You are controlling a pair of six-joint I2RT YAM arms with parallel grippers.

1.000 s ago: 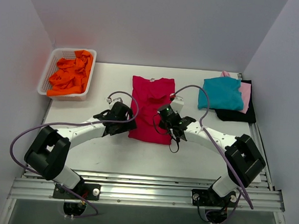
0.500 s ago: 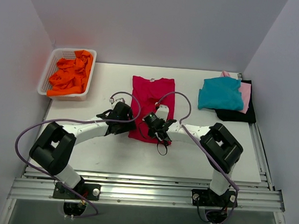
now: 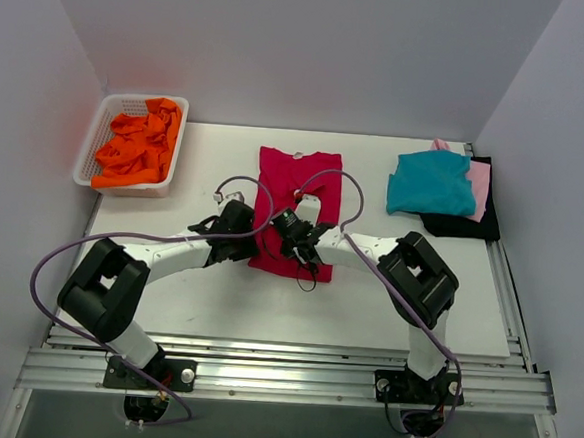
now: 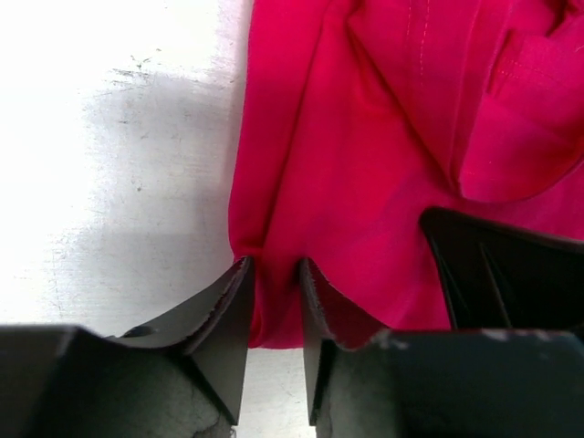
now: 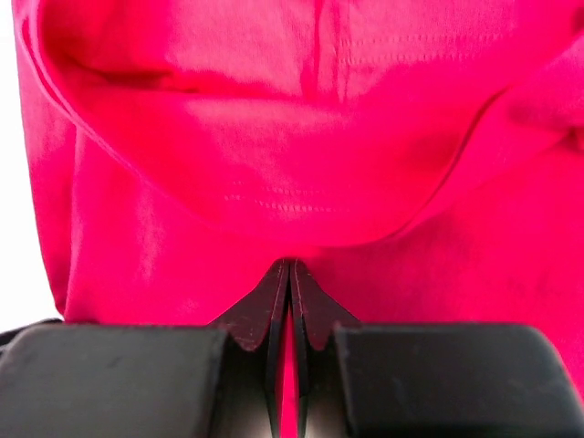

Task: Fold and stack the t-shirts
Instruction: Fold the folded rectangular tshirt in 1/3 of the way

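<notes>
Left fingers (image 4: pixel 228 319): I logged them clenched on a pinch of the crimson t-shirt (image 3: pixel 296 194) at its left edge. Right fingers (image 5: pixel 265 315): clamped on a thin fold of the same shirt. Shirt lay mid-surface (image 3: pixel 207 293). Teal t-shirt (image 3: pixel 432 182) topped the pink t-shirt (image 3: pixel 480 182) and black t-shirt (image 3: pixel 462 227), far right; orange t-shirt (image 3: pixel 137 148) sat in the basket (image 3: pixel 96 130), far left

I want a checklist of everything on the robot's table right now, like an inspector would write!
Surface: white table, lightly marked.
Job's things: crimson shirt partly folded at centre; teal shirt on pink shirt and black shirt, far right; orange shirts crumpled in basket, far left.
Clutter: nothing seen.
Pincers: left pincer pinches the crimson shirt's near-left edge; right pincer shut on its cloth.
Cables: purple cables loop off both arms, one over the crimson shirt.
Surroundings: plain walls on three sides.
</notes>
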